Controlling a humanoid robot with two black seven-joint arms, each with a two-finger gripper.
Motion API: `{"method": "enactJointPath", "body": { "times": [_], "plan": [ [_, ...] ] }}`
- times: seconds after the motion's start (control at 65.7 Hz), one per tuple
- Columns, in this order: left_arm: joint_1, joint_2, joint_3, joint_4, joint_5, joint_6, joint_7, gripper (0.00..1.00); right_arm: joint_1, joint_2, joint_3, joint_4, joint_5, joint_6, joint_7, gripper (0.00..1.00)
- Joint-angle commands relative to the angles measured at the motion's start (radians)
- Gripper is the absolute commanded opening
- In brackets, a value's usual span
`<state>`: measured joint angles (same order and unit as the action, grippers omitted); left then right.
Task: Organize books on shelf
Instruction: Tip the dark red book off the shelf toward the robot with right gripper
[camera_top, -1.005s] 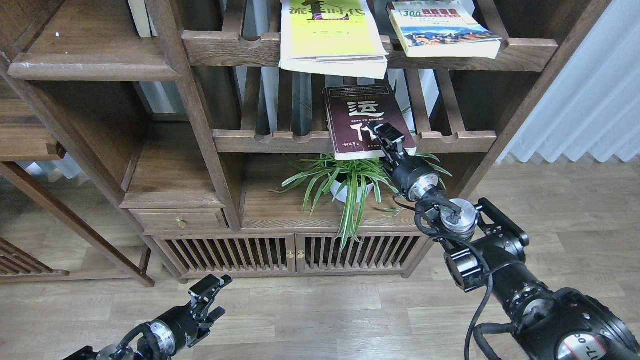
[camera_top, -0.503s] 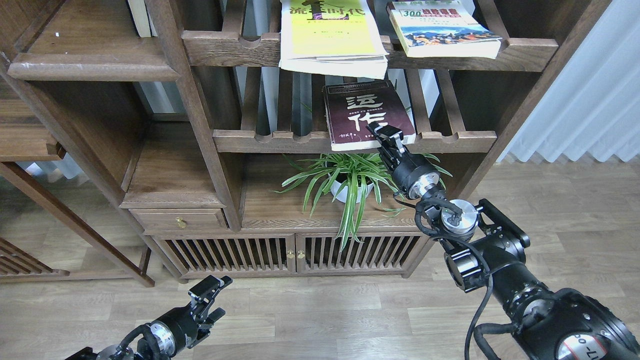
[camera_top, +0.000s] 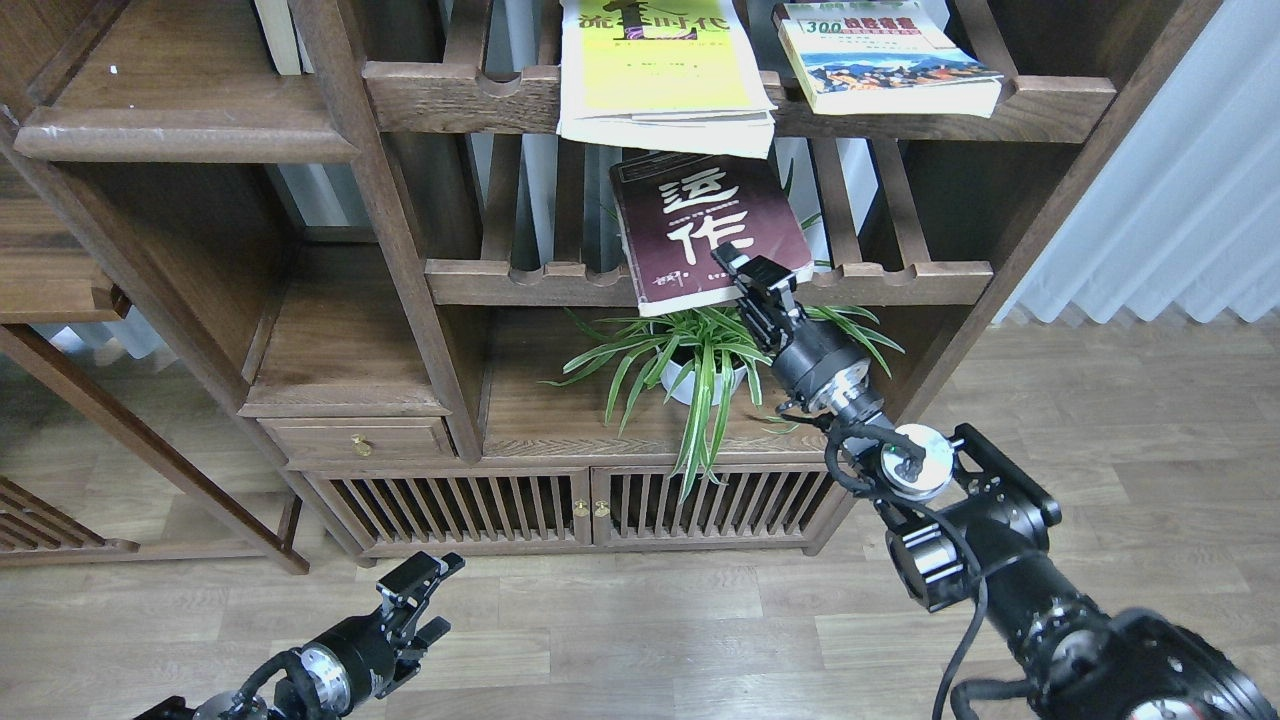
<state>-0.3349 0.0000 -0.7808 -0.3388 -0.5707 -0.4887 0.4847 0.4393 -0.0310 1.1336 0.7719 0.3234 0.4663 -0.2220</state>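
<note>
Gripping the maroon book (camera_top: 708, 232) by its near lower corner, right jaws (camera_top: 752, 275) closed on cover and pages, apparently to slide or lift it off the slatted rack (camera_top: 900, 283) where it is lying tilted, near edge hanging out past the scalloped rail. Holding at a corner rather than mid-edge probably because that overhang is the only part open to a pinch; judging a twist or droop likely once the book's weight comes off the rail.

Sitting above and beyond the right jaws: the yellow-green book (camera_top: 660, 75), overhanging its own rail and nearly touching the maroon book's far edge, leaving little headroom for lifting. Lying up and to the right of them: the "300" book (camera_top: 885, 65) on the same upper rack. Spreading directly beneath them: a potted plant (camera_top: 700, 360), leaves reaching up close under the wrist.

Waiting far to the left and higher than the right jaws: the shelf (camera_top: 185, 130), a solid board with rounded front edge, with a thick upright post (camera_top: 390, 230) standing between it and the book.

Hanging low near the floor, left jaws (camera_top: 425, 590) parted and holding nothing.
</note>
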Motion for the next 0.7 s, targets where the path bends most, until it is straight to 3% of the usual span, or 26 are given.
{"method": "enactJointPath", "body": {
  "times": [0.0, 0.244, 0.472, 0.685],
  "plan": [
    [-0.001, 0.0, 0.003, -0.005, 0.0, 0.0, 0.0, 1.0, -0.063, -0.056, 0.0, 0.099, 0.016, 0.0, -0.02, 0.04],
    [-0.012, 0.0, 0.008, -0.015, 0.0, 0.0, 0.0, 1.0, -0.194, -0.173, 0.002, 0.277, 0.068, 0.02, -0.071, 0.04],
    [-0.013, 0.0, 0.017, -0.129, 0.006, 0.0, 0.002, 1.0, -0.327, -0.224, -0.003, 0.34, 0.069, 0.022, -0.131, 0.04],
    [-0.006, 0.0, 0.032, -0.186, 0.011, 0.0, 0.004, 1.0, -0.436, -0.253, -0.001, 0.386, 0.069, 0.022, -0.139, 0.04]
  ]
}}
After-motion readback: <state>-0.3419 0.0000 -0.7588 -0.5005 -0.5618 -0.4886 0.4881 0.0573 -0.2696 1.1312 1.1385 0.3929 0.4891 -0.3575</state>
